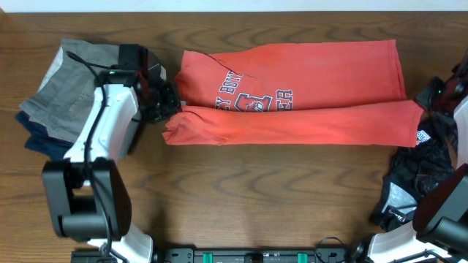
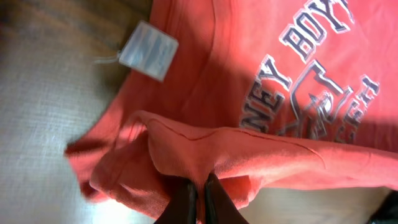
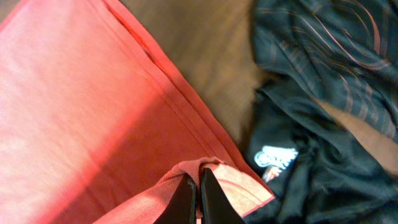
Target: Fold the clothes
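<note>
Shirt: the coral-red T-shirt [image 1: 292,88] lies flat on the wooden table [image 1: 241,197], its long axis running from my left arm's side across to my right arm's side; the strip nearest the arms' bases is doubled over the body and covers the lower part of the navy-and-white lettering [image 1: 252,95].
Key relation: each arm holds one end of that doubled strip, and the rest of the shirt lies beyond the jaws, away from the bases; neither arm is nearer, so I judge the next move needs both ends carried level.
Left gripper [image 2: 198,200]: at the shirt's sleeve-and-collar end, near the white neck label [image 2: 148,50]; jaws pressed together on a bunched ridge of red cloth.
Right gripper [image 3: 198,194]: at the shirt's opposite end; jaws closed on the turned-over hem corner.
Neighbours: grey and navy folded garments [image 1: 62,88] off the shirt's left end; a black patterned garment [image 1: 420,175] touching the shirt's right end, which I judge a snag risk.
</note>
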`<action>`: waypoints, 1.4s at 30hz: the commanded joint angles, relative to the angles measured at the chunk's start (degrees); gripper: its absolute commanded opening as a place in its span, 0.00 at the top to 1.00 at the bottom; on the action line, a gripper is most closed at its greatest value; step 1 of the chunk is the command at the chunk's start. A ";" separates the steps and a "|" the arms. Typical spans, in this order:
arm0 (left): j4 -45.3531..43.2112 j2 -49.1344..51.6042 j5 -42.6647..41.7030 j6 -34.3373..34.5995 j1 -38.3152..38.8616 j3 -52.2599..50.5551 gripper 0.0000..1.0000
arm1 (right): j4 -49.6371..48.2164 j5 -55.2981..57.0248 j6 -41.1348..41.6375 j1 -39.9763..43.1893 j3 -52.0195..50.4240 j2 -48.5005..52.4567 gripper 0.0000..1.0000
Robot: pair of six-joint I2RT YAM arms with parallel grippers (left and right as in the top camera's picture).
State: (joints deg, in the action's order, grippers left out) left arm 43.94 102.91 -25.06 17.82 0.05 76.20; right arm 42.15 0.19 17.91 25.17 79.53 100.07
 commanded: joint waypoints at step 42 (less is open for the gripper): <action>2.69 2.64 5.22 -0.11 3.58 -4.85 0.28 | -7.28 2.75 0.55 -1.14 -10.56 8.92 0.67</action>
State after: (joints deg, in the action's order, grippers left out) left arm 46.78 105.01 -22.09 18.17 3.64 71.66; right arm 35.90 2.24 16.60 24.45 69.91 108.40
